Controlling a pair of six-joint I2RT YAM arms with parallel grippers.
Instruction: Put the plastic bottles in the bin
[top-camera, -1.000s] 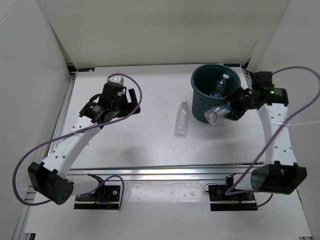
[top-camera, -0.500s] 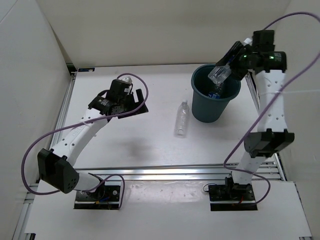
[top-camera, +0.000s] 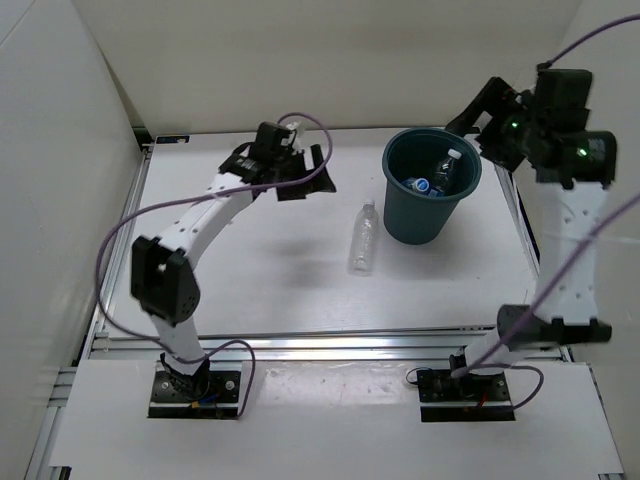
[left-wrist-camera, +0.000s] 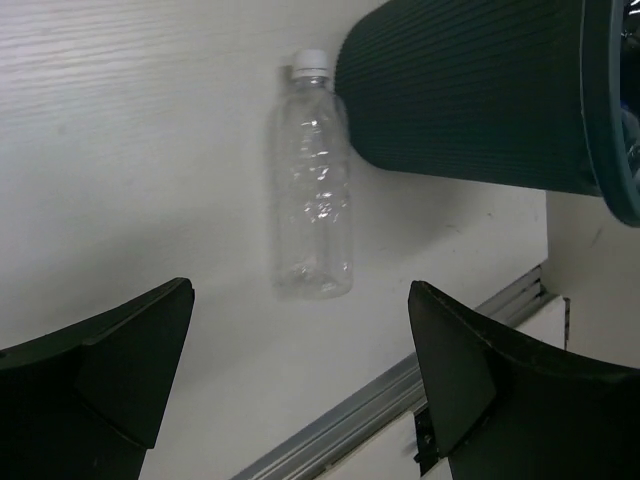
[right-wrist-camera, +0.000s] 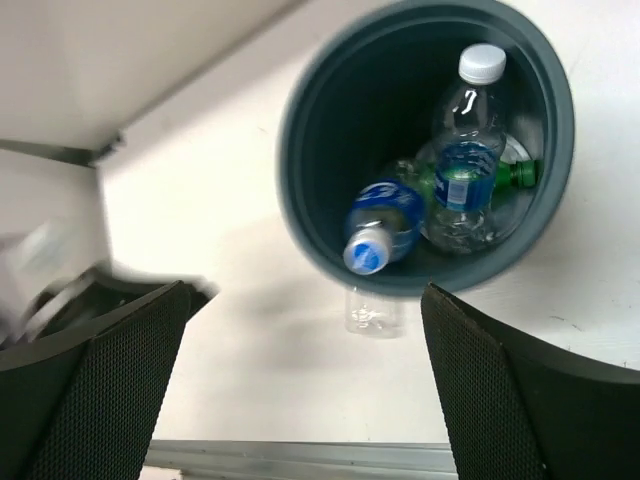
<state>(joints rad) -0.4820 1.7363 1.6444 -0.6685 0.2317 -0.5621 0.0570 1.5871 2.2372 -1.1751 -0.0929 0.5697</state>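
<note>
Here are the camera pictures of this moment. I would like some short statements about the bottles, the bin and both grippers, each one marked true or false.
1. The plain clear bottle lies on the table, outside the bin. True.
2. The bin has fallen on its side. False: it stands upright with its mouth facing up.
3. The right gripper holds a bottle. False: it is open and empty, above the bin.
4. A green bottle is inside the bin. True.
5. The left gripper is shut on the plain clear bottle. False: it is open, and the bottle lies on the table apart from its fingers.
</note>
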